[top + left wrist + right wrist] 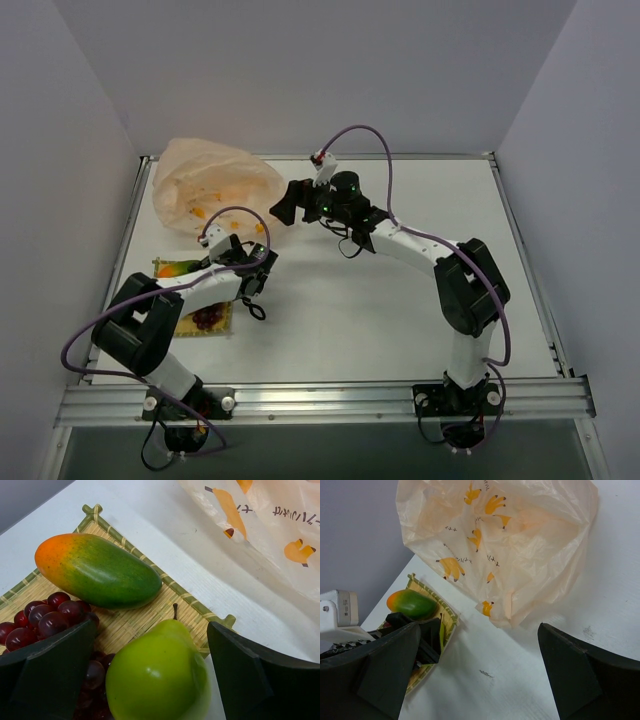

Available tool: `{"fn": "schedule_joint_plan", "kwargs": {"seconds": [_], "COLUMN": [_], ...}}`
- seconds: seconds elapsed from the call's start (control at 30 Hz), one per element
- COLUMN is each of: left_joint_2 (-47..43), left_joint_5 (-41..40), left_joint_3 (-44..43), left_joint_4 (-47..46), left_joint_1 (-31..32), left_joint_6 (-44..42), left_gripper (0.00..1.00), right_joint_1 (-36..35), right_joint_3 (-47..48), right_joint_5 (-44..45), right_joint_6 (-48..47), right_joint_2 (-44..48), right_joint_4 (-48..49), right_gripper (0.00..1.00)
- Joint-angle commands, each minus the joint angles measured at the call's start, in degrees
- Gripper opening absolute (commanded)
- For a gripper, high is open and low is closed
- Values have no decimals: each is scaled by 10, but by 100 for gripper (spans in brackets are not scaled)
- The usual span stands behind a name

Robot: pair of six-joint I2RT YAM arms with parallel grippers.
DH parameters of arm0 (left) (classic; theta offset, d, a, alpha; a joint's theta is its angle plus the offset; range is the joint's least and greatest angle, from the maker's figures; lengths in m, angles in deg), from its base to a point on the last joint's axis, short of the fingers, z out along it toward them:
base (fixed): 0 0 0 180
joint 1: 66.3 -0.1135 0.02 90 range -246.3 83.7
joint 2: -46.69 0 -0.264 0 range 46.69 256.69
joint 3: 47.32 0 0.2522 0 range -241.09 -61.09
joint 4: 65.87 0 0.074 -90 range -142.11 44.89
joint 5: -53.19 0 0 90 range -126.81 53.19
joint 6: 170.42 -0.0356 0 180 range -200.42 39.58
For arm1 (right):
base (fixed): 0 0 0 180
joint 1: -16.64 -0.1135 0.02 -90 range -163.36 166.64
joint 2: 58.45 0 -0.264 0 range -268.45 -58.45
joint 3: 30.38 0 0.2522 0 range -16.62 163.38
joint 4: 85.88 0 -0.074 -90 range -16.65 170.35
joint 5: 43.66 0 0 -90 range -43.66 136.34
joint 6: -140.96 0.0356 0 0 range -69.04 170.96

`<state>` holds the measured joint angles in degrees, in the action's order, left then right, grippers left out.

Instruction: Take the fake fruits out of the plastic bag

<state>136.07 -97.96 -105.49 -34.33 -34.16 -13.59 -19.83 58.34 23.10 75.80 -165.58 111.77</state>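
Observation:
Three fake fruits lie on a yellow woven mat (150, 612), outside the plastic bag. They are a green-orange mango (100, 570), dark red grapes (45, 620) and a yellow-green pear-like fruit (155, 675). My left gripper (152, 680) is open, its jaws either side of the pear-like fruit with a slim gap to each. The crinkly peach plastic bag (210, 185) lies at the far left. My right gripper (480, 675) hovers open over bare table just short of the bag (505, 545), with nothing in it.
The mat (190, 305) sits near the table's left edge, in front of the bag. Grey walls close in the left, back and right sides. The right arm (420, 245) reaches across the middle of the table towards the bag.

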Motion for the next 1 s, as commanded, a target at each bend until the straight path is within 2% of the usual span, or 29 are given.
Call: {"fn": "schedule_joint_plan", "kwargs": {"seconds": [0.0, 0.13, 0.23, 0.47, 0.6, 0.7, 0.83, 0.97], "left_joint_2": [-16, -32, -65, -176, -231, -281, -344, -394], "left_joint_5": [-13, -10, -6, 23, 69, 138, 294, 406], "left_joint_3": [-4, -2, -3, -16, -28, -52, -96, -178], "left_joint_4": [-6, -9, -20, -67, -82, -76, -71, -10], "left_joint_1": [-3, -4, -4, -1, -1, -2, -5, -6], "left_joint_6": [-12, -17, -39, -157, -220, -257, -307, -356], "left_gripper": [94, 98, 94, 94, 94, 94, 94, 94], "right_joint_1": [-1, -1, -1, 1, 3, 5, 12, 24], "right_joint_3": [1, 0, 0, 5, 2, -11, -49, -118], "right_joint_5": [7, 7, 7, 20, 44, 65, 98, 149], "right_joint_6": [-17, -18, -18, -8, -3, -2, -4, 5], "right_joint_2": [42, 45, 48, 60, 77, 107, 181, 277], "right_joint_4": [5, 4, 2, -9, -28, -33, -36, -36], "right_gripper": [100, 100, 100, 100, 100, 100, 100, 99]}}
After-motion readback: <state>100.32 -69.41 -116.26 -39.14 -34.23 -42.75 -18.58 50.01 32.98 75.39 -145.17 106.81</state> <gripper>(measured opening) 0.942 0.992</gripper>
